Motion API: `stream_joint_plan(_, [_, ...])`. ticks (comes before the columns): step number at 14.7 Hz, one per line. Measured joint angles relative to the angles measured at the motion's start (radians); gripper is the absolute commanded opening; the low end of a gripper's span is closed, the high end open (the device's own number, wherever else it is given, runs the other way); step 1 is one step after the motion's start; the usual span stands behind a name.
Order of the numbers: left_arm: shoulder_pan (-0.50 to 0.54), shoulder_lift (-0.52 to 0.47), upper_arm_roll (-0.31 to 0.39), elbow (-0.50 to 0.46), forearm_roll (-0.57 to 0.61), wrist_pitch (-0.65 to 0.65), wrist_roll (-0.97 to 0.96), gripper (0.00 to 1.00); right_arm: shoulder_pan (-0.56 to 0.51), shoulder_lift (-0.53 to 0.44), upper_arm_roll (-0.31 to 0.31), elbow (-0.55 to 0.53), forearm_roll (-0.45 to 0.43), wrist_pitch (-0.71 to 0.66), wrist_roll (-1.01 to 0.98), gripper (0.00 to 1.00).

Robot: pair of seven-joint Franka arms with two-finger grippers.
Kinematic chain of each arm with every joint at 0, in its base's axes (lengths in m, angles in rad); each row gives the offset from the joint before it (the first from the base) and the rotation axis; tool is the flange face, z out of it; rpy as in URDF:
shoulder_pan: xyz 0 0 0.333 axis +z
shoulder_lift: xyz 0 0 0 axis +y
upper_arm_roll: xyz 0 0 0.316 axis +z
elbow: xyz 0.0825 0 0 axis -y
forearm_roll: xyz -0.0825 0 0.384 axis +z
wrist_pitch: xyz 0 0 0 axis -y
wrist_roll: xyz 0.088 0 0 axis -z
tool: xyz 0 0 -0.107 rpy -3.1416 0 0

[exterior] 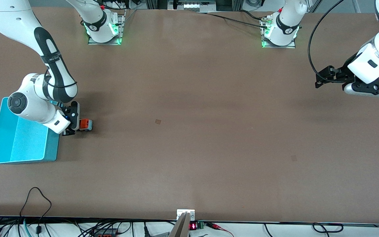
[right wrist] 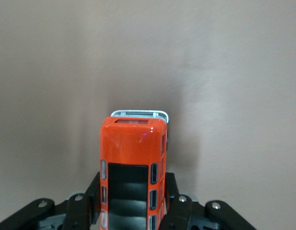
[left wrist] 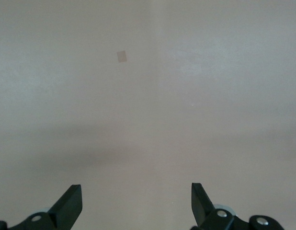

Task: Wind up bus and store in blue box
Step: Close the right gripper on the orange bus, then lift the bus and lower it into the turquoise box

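Note:
The orange bus (exterior: 85, 124) sits low at the table beside the blue box (exterior: 21, 136), toward the right arm's end. My right gripper (exterior: 76, 126) is shut on the bus; in the right wrist view the bus (right wrist: 133, 163) shows its dark roof windows and white-grey front end, with a finger (right wrist: 170, 191) pressed against each side. The blue box is open-topped and empty. My left gripper (exterior: 332, 77) is open and empty, held above bare table at the left arm's end; its fingers (left wrist: 71, 203) stand wide apart in the left wrist view.
A small tan patch (exterior: 158, 121) marks the table's middle, also seen in the left wrist view (left wrist: 121, 56). Cables and a small device (exterior: 186, 219) lie along the table edge nearest the camera. The arm bases (exterior: 104, 29) stand along the top edge.

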Motion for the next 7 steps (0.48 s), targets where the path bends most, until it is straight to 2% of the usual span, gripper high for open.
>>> stream_joint_plan(4, [0.0,0.0,0.0,0.0,0.0,0.0,0.0,1.0,0.009,-0.043,0.0,0.036,0.053,0.0,0.173,0.09])
stream_joint_plan(7, [0.0,0.0,0.0,0.0,0.0,0.0,0.0,1.0,0.029,-0.083,0.0,0.057,0.072,-0.001,0.383,0.09])
